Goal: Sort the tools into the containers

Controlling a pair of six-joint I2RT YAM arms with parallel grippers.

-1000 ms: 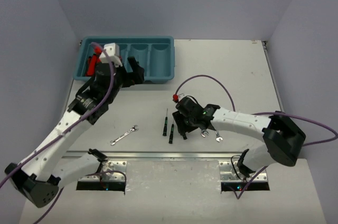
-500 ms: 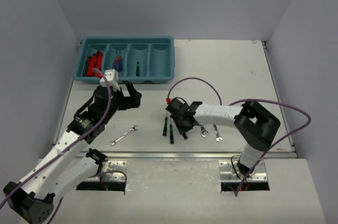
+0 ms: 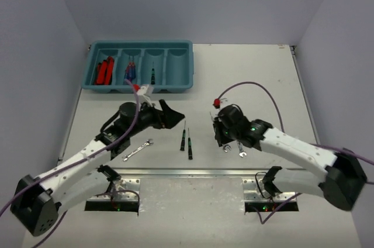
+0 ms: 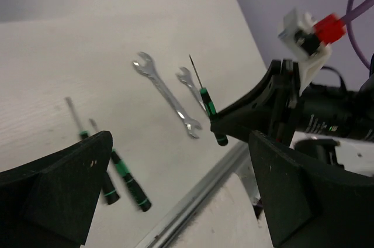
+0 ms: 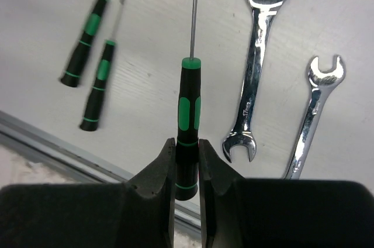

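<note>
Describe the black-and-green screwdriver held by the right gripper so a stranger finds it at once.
Over the white table, just right of centre, find the right gripper. The thin black screwdriver with green bands is pinched by its handle end between the fingers, off the table. Its two twins lie flat to its left.

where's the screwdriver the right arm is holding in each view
top external: not distinguishable, hidden under the right gripper, right of centre.
left wrist: centre, held screwdriver with its tip up, gripped near the butt.
right wrist: centre, upright between the fingers.
shared landmark: the two silver wrenches lying on the table beside it.
</note>
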